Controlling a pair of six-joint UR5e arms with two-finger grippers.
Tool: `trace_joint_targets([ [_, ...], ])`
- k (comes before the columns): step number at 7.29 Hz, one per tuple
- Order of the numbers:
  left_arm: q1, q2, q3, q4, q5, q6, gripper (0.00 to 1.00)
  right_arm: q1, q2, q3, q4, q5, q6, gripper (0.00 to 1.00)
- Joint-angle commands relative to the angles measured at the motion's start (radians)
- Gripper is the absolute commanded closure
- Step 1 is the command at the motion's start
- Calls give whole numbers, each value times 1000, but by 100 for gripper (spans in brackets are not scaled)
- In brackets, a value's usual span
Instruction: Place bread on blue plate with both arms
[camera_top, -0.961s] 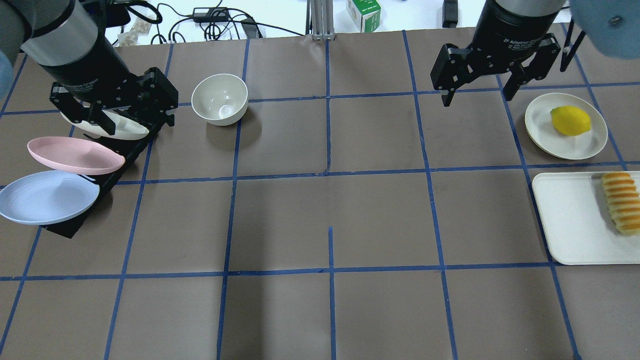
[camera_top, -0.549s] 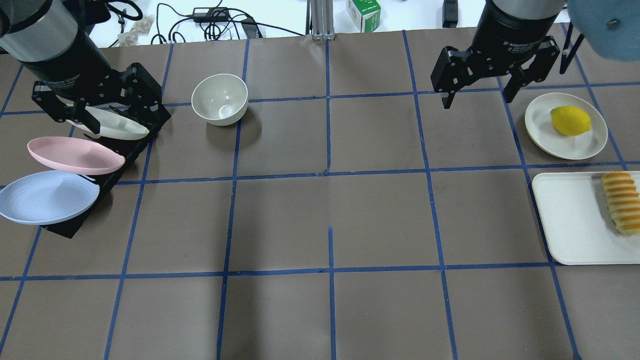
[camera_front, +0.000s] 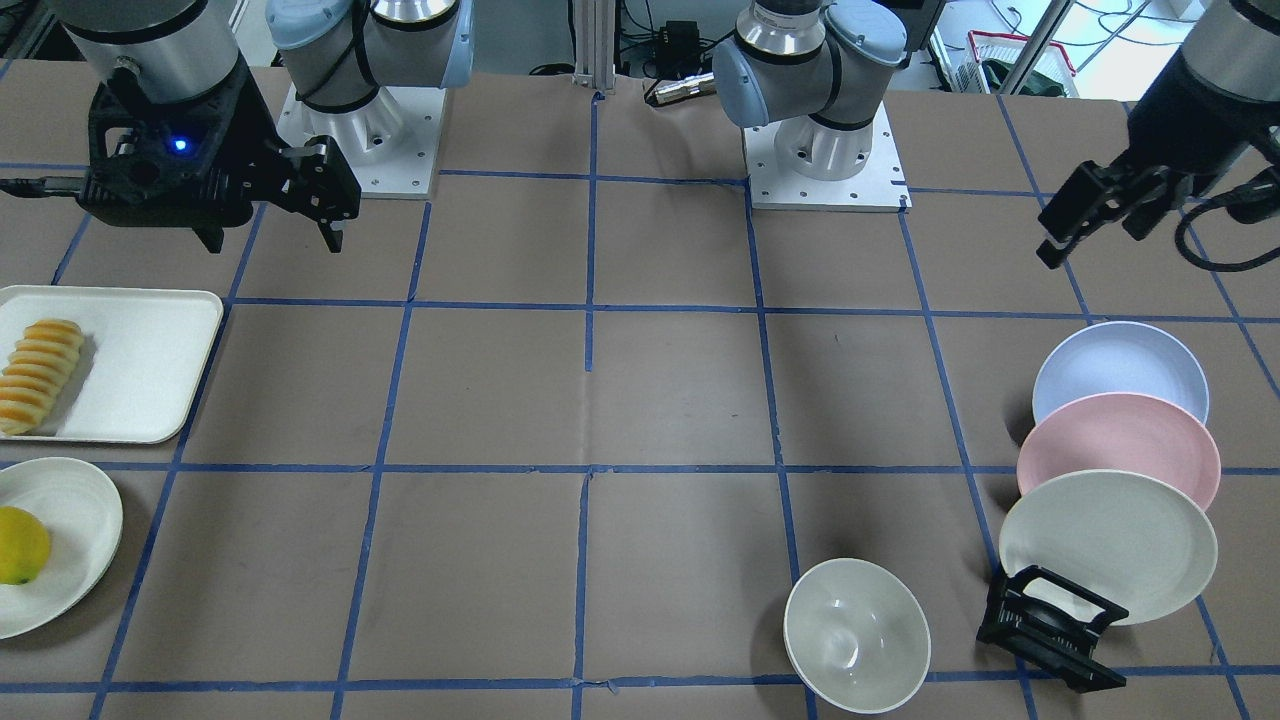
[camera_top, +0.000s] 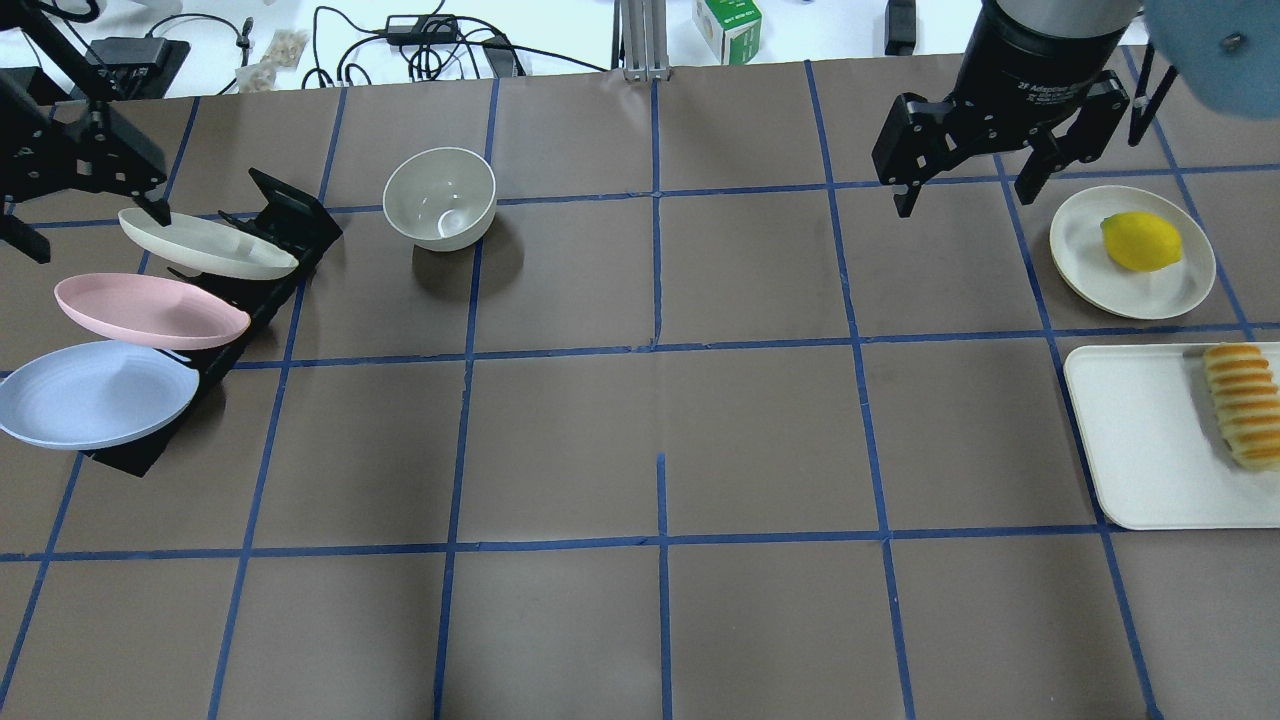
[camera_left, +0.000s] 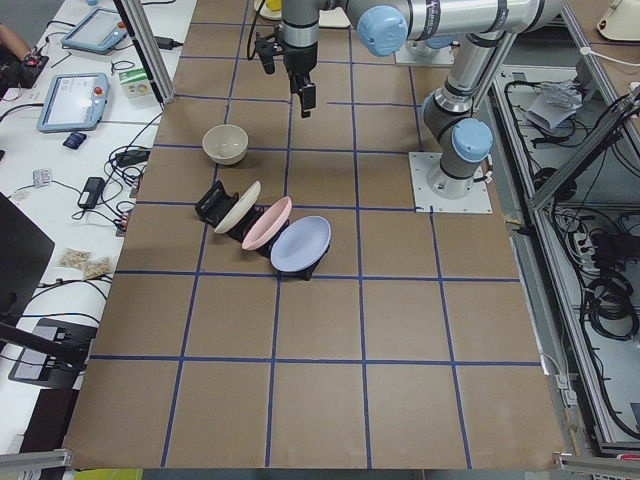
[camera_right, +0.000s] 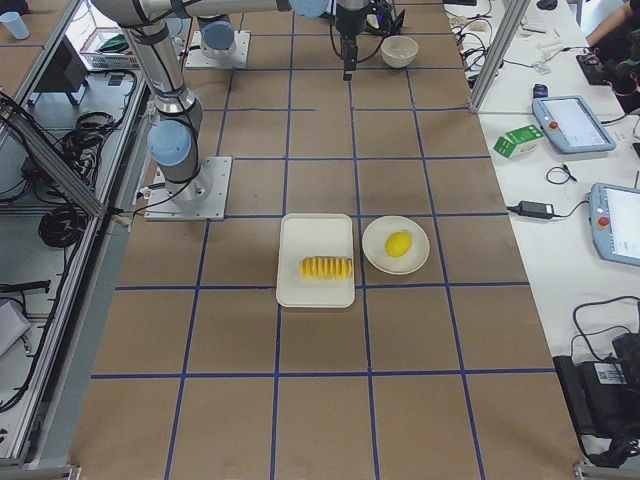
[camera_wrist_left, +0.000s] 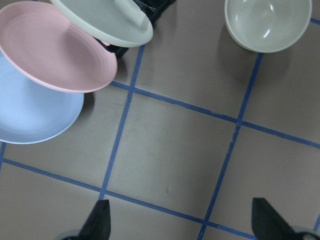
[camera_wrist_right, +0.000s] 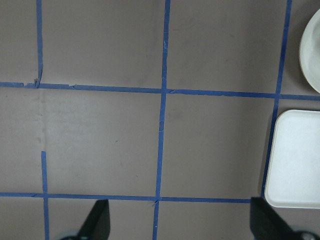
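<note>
My left gripper (camera_wrist_left: 182, 224) has swung off the black rack (camera_top: 290, 215) to the table's left edge; my right gripper (camera_top: 978, 182) barely shifted. Both sets of fingers are spread and empty. The bread (camera_top: 1243, 405) lies flat near the far edge of the white tray (camera_top: 1130, 440), its long axis running away from my base and seemingly slightly skewed. The blue plate (camera_top: 90, 395) leans in the rack, nearest me. The table (camera_top: 660, 400) is brown paper with a blue tape grid, and cables lie beyond its far edge.
</note>
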Motion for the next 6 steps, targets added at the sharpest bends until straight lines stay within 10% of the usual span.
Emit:
trace_joint_targets([
  [1, 152, -19, -4, 1, 3, 83, 0, -142, 0, 32, 0, 5, -169, 0],
  [6, 433, -149, -27, 121, 13, 365, 0, -647, 28, 317, -295, 8, -572, 0],
])
